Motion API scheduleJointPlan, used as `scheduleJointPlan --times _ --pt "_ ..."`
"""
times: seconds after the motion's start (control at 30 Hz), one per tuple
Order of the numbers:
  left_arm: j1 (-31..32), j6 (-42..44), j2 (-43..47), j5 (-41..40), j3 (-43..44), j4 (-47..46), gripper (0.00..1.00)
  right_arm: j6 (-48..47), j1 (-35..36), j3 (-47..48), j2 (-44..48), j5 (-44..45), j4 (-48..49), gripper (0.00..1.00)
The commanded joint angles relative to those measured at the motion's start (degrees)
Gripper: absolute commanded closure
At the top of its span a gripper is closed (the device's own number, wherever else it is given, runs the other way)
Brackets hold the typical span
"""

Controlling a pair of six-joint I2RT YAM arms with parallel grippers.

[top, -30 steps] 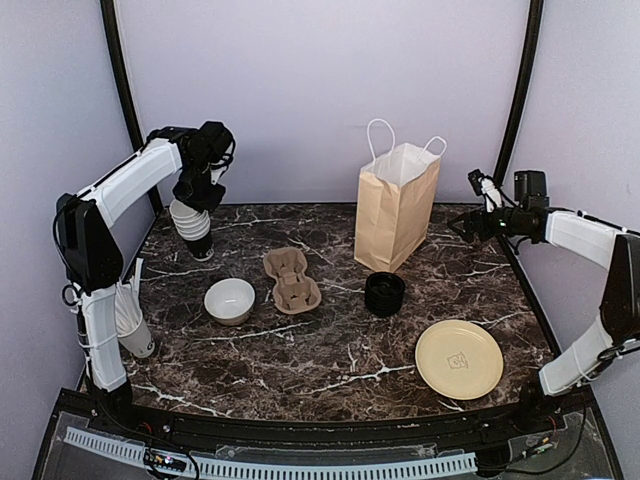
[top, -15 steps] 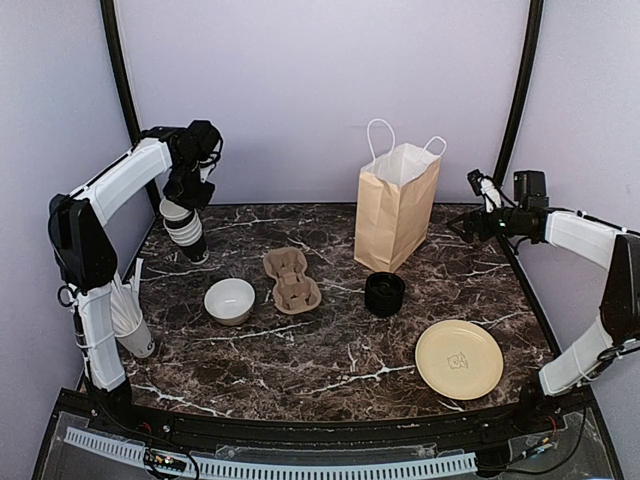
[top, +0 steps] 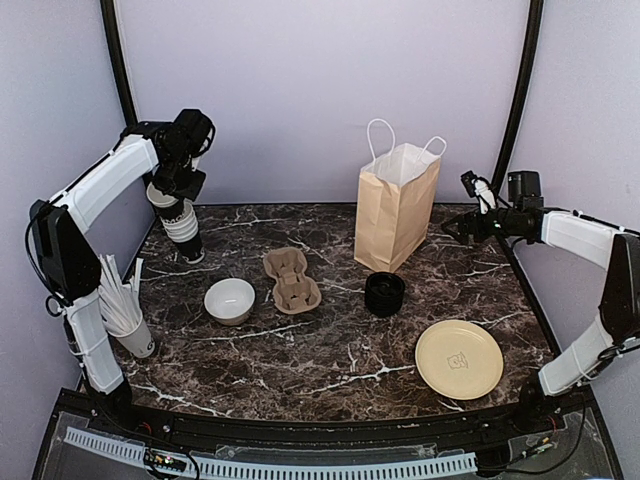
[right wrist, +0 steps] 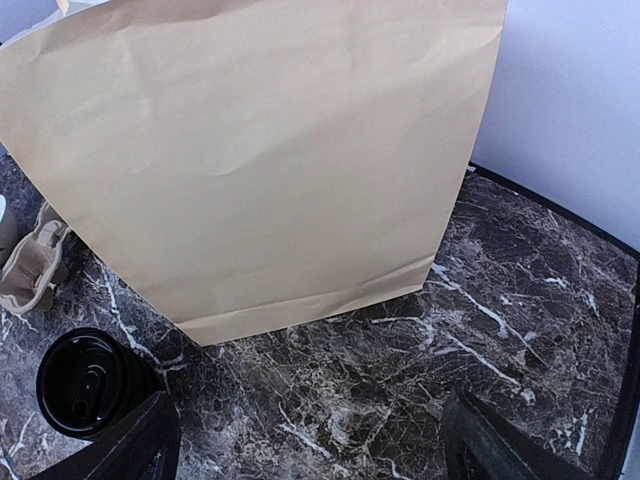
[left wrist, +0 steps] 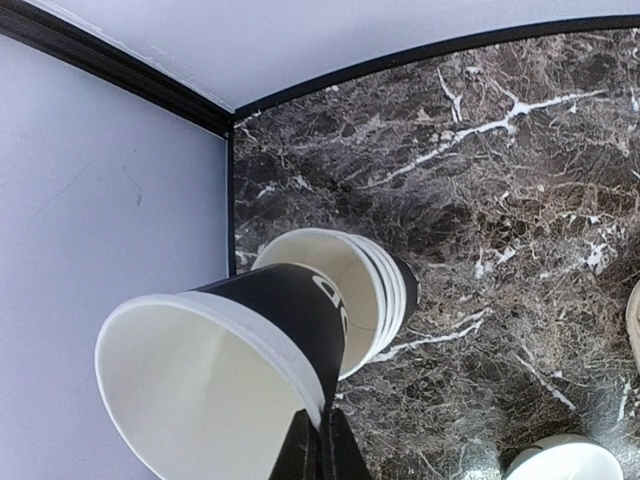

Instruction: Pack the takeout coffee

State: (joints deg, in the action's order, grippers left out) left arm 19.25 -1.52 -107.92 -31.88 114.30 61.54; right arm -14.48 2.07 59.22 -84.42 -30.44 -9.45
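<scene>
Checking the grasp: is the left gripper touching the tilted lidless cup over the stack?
Touching. The left wrist view shows the left gripper shut on the lidless cup's rim, with no gap between them.

The left end effector [left wrist: 320, 448] pinches the rim of a black paper cup [left wrist: 275, 320]. The cup is white inside and tipped over. Its bottom end points into a stack of cups [left wrist: 388, 298] standing on the dark marble tabletop [left wrist: 520, 200], near the back left corner. A white bowl [left wrist: 560, 462] peeks in.
</scene>
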Motion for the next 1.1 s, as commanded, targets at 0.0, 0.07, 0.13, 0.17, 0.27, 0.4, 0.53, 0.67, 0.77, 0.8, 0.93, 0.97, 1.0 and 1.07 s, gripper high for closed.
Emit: scheduleJointPlan --times 0.0,0.07,0.13,0.17,0.27,0.4,0.53,0.67,0.77,0.8,0.93,0.97,1.0,1.07 --pt "0.0 1.1 3.0 -2.5 -0.2 -2.2 1.0 -0.3 0.4 -0.1 -0.3 -0.3 1.2 0.09" --pt "0.1 1.1 2.9 -2.2 0.1 -2.5 1.0 -0.2 0.4 -0.2 -0.2 -0.3 1.2 0.08" --pt "0.1 2.4 2.8 -2.1 0.8 -2.5 1.0 -0.3 0.4 -0.3 0.0 -0.3 1.2 0.08" --pt "0.1 2.5 3.0 -2.4 1.0 -2.6 1.0 -0.4 0.4 -0.3 0.0 -0.2 1.2 0.08" --pt "1.3 3.4 4.2 -3.5 1.9 -4.4 1.0 -0.4 0.4 -0.3 0.2 0.0 1.2 0.08" --pt "6.2 7.9 7.5 -2.1 2.5 -8.8 1.0 -0.5 0.4 -0.2 0.1 0.2 1.1 0.08" --pt "13.5 11.7 8.8 5.4 3.8 -9.4 1.0 -0.6 0.4 -0.1 -0.3 0.3 0.9 0.08" --pt "22.1 16.1 9.1 13.9 3.1 -7.8 1.0 -0.7 0.4 -0.1 -0.4 0.6 0.9 0.08" --pt "30.1 20.4 9.0 19.8 1.1 -6.3 1.0 -0.9 0.4 0.1 -0.5 0.6 0.5 0.09" --pt "31.6 21.1 9.0 21.8 0.6 -5.9 1.0 -1.1 0.5 0.2 -0.4 0.6 0.4 0.09" --pt "39.9 23.0 8.2 26.3 -0.7 -3.5 1.0 -2.1 0.4 -0.1 -0.1 0.9 0.2 0.09" --pt "40.7 23.1 8.0 27.2 -0.9 -2.7 1.0 -2.2 0.4 -0.1 -0.1 0.8 0.2 0.1" --pt "42.3 23.1 7.5 28.9 -1.1 -2.3 1.0 -2.1 0.4 -0.2 -0.1 0.6 0.2 0.1" --pt "44.5 23.5 7.0 30.3 -2.3 -1.8 1.0 -2.1 0.4 0.0 -0.3 0.0 0.1 0.1"
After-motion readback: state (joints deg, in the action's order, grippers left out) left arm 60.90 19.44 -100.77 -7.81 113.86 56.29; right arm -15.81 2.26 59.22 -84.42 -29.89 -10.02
